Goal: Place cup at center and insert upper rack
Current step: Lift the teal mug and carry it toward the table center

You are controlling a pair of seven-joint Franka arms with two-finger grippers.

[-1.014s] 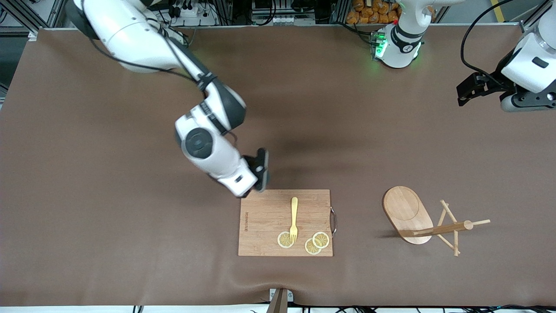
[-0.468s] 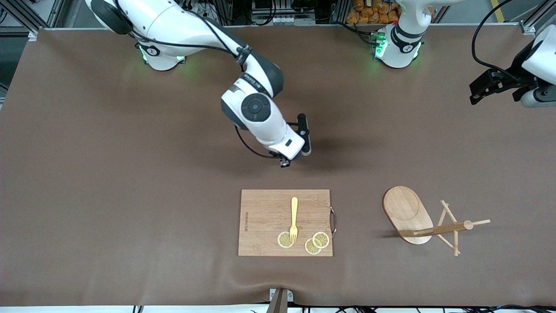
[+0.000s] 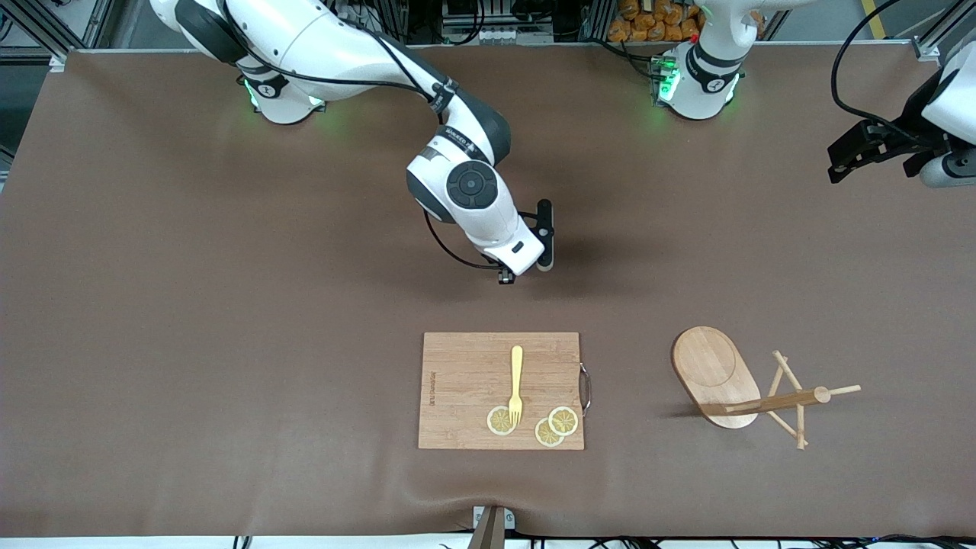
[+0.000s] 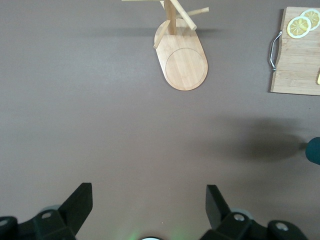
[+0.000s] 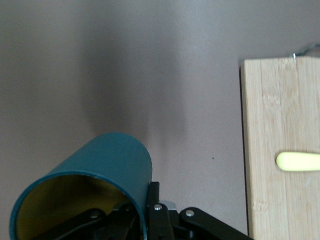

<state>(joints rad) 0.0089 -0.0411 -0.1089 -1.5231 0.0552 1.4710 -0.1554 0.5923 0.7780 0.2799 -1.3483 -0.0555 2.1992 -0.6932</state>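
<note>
The dark teal cup point(image 5: 90, 185) with a yellow inside hangs in my right gripper point(image 5: 148, 200), which is shut on the cup's wall at the rim. In the front view that gripper point(image 3: 538, 245) is over the bare brown cover near the table's middle, between the cutting board and the arms' bases, and the wrist hides the cup. A sliver of the cup point(image 4: 314, 150) shows in the left wrist view. The upper rack point(image 3: 717, 372) rests toward the left arm's end, its oval base point(image 4: 185, 65) flat on the cover. My left gripper point(image 3: 848, 152) waits open and empty at that end point(image 4: 148, 202).
A bamboo cutting board point(image 3: 465, 381) lies near the front edge with a yellow fork point(image 3: 516, 381) and three lemon slices point(image 3: 547, 427) on it. Its metal handle point(image 3: 585, 387) faces the rack. The board's corner point(image 5: 280, 150) shows beside the held cup.
My right arm has swung with the cup from over the board's corner to over the table's middle, toward the bases. The left gripper has drawn slightly toward the table's end.
</note>
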